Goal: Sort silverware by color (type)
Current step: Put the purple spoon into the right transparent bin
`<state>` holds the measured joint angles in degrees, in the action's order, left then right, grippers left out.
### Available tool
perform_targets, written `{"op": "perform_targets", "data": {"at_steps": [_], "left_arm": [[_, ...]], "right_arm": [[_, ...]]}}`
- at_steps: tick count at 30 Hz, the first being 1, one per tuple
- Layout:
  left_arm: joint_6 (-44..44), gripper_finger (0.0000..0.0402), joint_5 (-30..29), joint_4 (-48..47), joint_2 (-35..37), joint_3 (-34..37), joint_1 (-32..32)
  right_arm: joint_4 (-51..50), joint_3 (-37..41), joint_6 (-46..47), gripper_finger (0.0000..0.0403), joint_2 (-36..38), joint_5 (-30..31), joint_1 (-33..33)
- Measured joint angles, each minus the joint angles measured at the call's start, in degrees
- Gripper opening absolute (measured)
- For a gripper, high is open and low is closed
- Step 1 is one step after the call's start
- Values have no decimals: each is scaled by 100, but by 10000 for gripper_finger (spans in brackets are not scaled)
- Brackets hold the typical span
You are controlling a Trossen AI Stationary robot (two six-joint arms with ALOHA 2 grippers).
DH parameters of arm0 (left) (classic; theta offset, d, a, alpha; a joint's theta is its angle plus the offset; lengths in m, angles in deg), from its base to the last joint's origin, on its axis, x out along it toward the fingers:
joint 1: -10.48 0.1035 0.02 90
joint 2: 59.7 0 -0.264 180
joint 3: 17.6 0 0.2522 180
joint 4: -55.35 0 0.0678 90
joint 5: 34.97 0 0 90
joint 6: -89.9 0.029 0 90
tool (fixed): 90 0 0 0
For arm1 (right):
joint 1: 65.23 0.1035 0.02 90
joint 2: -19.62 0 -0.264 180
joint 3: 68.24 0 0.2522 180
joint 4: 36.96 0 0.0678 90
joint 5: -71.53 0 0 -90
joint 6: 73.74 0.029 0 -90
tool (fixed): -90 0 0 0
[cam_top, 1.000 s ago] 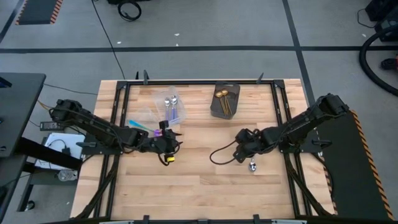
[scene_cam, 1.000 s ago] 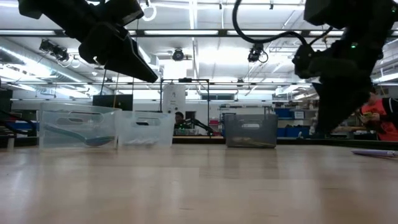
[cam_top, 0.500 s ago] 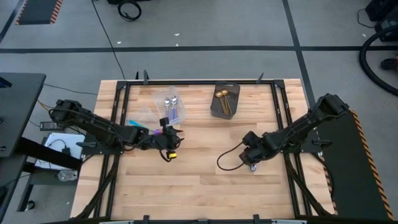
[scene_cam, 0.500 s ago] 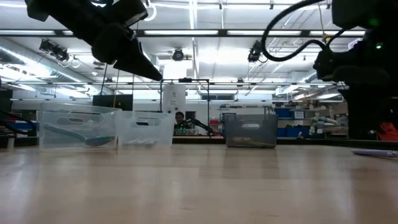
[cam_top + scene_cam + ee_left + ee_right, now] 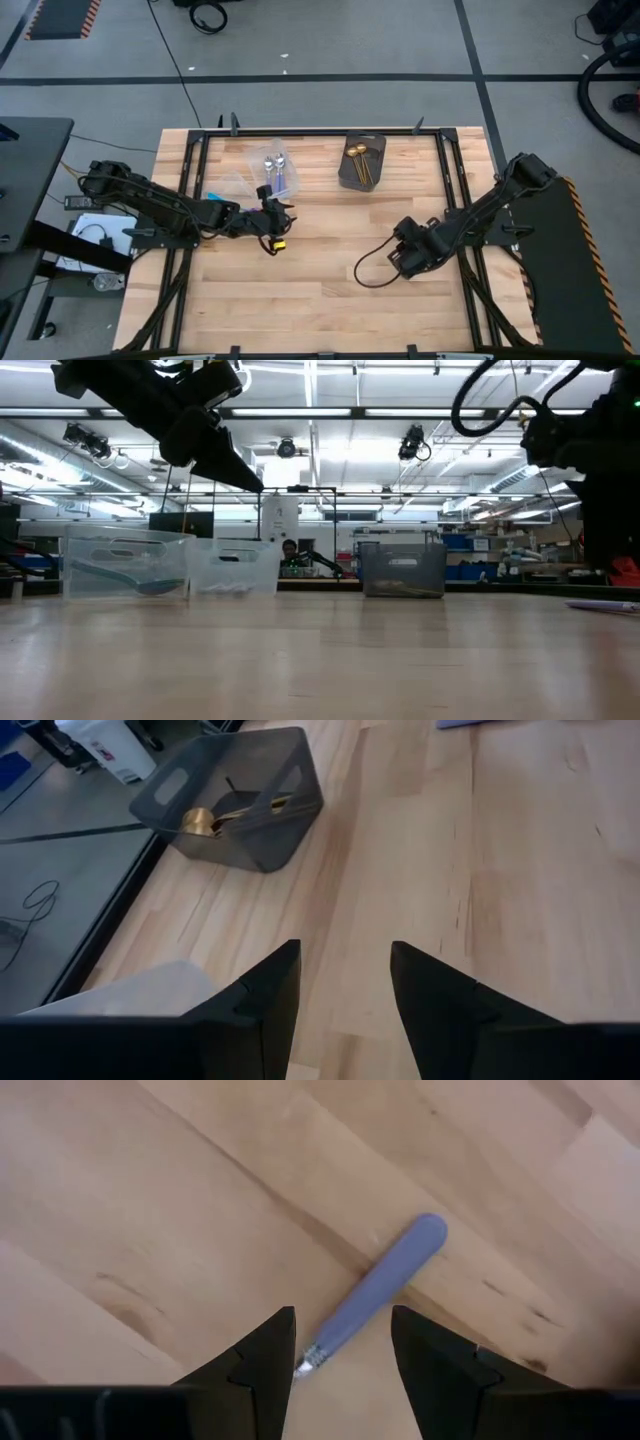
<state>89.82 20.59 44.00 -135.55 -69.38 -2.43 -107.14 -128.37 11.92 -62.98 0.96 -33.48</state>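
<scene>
A silver spoon with a lilac handle [image 5: 385, 1285] lies flat on the wood at the table's right; in the low view its handle [image 5: 600, 604] shows at the far right. My right gripper [image 5: 342, 1312] hangs open above it, pointing steeply down, one finger to each side of the handle's neck end, and hides it from above [image 5: 408, 262]. My left gripper [image 5: 275, 213] hovers open above the table's left middle, near the clear tubs, with nothing between its fingers [image 5: 345, 948]. Gold spoons [image 5: 205, 818] lie in the dark grey box [image 5: 362, 163].
Two clear tubs stand at the back left: one [image 5: 278, 172] holds lilac-handled spoons, the other [image 5: 232, 188] a teal-handled one. The grey box [image 5: 402, 570] stands at the back middle. A black cable [image 5: 372, 272] loops in the air beside my right gripper.
My right gripper has swung toward the table's right and near edge, rolling its wrist, and now stands over the lilac-handled spoon, whose bowl showed beside it before. The spoon has stayed where it lay.
</scene>
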Motion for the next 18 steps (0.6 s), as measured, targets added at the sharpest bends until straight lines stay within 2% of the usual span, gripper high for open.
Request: {"op": "perform_targets", "data": {"at_steps": [9,15,18], "left_arm": [[142,165,2,50,0,0,0],[140,165,2,54,0,0,0],[140,165,2,50,0,0,0]], "right_arm": [[-556,-585,278,176,-897,-424,173],[-503,-397,564,177,-843,-619,172],[-86,-170,659,179,-665,-737,145]]}}
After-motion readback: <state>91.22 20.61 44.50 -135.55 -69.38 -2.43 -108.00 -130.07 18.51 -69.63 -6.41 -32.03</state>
